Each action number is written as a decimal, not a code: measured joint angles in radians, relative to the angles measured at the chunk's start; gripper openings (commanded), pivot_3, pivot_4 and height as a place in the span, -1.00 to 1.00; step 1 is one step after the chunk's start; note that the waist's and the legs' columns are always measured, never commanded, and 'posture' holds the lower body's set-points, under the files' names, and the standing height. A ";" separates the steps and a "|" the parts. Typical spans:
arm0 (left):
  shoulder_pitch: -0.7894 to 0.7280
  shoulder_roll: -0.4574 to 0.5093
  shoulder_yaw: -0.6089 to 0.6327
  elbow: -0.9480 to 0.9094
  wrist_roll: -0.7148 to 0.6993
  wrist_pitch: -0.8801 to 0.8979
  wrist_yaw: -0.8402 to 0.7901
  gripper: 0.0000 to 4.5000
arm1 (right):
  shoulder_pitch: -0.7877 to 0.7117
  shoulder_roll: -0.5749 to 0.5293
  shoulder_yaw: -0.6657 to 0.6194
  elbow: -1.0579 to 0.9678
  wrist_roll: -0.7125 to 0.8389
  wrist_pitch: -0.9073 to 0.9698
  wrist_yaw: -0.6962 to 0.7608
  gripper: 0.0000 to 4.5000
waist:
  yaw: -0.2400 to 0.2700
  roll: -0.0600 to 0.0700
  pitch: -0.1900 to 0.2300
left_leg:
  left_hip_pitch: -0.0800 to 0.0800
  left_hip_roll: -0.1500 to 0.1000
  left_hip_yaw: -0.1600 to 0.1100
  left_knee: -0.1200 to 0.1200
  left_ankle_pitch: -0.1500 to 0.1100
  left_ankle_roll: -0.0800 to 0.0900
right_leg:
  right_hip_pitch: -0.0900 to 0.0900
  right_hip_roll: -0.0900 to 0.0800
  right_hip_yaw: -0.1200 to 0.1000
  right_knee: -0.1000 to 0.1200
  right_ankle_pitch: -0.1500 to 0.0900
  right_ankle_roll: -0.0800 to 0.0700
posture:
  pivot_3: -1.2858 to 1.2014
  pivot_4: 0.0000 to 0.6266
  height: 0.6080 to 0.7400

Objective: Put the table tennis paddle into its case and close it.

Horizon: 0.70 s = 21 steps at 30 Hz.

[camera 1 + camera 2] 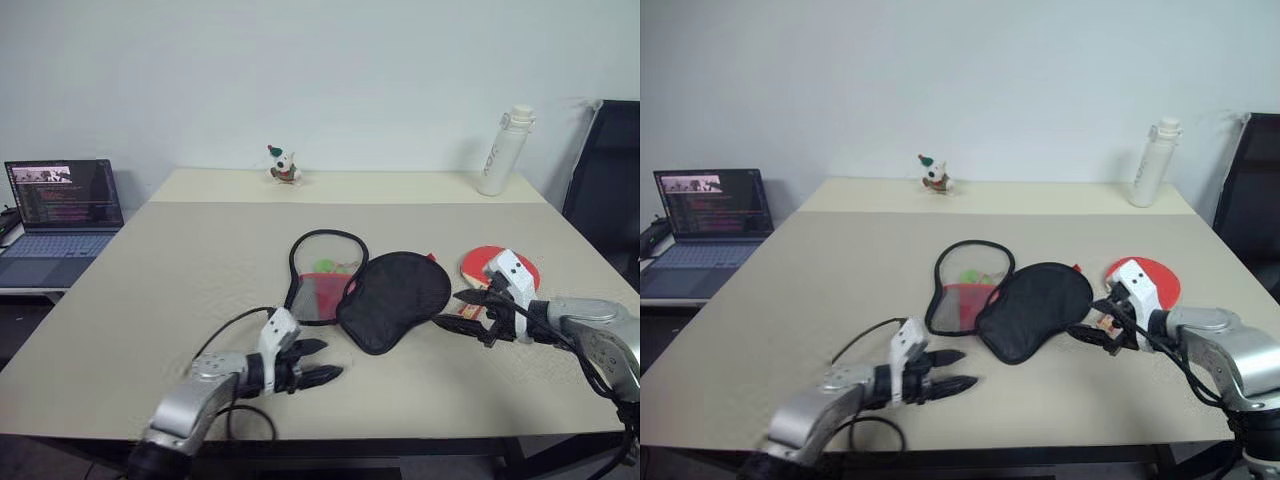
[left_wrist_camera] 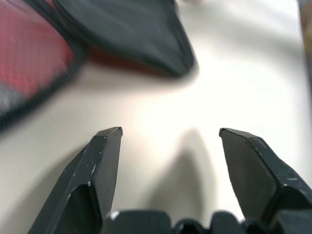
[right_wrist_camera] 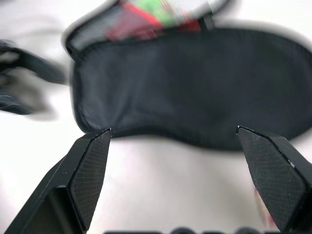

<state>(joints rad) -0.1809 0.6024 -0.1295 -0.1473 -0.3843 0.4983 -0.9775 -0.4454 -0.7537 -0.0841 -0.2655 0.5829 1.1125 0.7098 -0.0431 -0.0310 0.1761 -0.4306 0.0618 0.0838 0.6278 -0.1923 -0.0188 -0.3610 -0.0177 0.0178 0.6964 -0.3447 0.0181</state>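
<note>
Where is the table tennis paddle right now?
In the head views, the table tennis paddle lies on the table on the robot's right, just beyond the right gripper and beside the case, which lies unzipped.

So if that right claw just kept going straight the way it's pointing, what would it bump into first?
Most likely the black half of the open case. The right gripper, jaws wide open, looks straight at it across a short strip of bare table. How high it would strike is hard to judge.

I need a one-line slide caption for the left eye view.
Opened case lies on the table, paddle beside it, both grippers open.
</note>
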 measured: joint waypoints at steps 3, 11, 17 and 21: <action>0.068 0.055 0.046 -0.055 -0.056 0.028 -0.042 0.57 | -0.002 0.086 -0.003 -0.004 0.015 0.107 -0.092 1.00 | 0.003 0.000 0.000 | 0.000 0.000 -0.001 0.000 -0.002 0.003 | 0.000 0.000 -0.001 0.000 0.000 0.000 | 0.03 -0.52 1.00; 0.036 0.094 0.210 -0.120 -0.188 0.087 -0.039 0.57 | -0.002 0.245 0.032 0.029 -0.059 0.124 -0.275 1.00 | 0.014 0.000 0.000 | -0.002 -0.001 -0.001 0.000 -0.002 0.004 | -0.002 -0.001 -0.001 0.000 0.000 0.000 | 0.03 -0.52 1.00; 0.024 0.111 0.230 -0.119 -0.191 0.087 -0.035 0.57 | -0.019 0.306 0.043 0.052 -0.093 0.122 -0.336 1.00 | 0.010 -0.001 0.000 | -0.002 -0.001 0.000 0.000 -0.002 0.004 | -0.002 0.000 -0.001 0.001 0.000 0.000 | 0.03 -0.52 1.00; 0.021 0.110 0.239 -0.119 -0.191 0.085 -0.023 0.57 | -0.041 0.382 0.026 0.086 -0.092 0.103 -0.361 1.00 | 0.004 -0.002 -0.001 | -0.001 0.000 0.000 0.000 -0.002 0.004 | -0.003 0.000 -0.001 0.001 0.000 0.000 | 0.03 -0.52 1.00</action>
<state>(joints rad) -0.1595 0.7128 0.1091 -0.2661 -0.5753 0.5836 -1.0004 -0.4868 -0.3712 -0.0584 -0.1794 0.4904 1.2158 0.3484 -0.0386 -0.0329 0.1753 -0.4321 0.0619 0.0836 0.6278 -0.1944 -0.0151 -0.3639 -0.0174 0.0171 0.6978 -0.3446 0.0182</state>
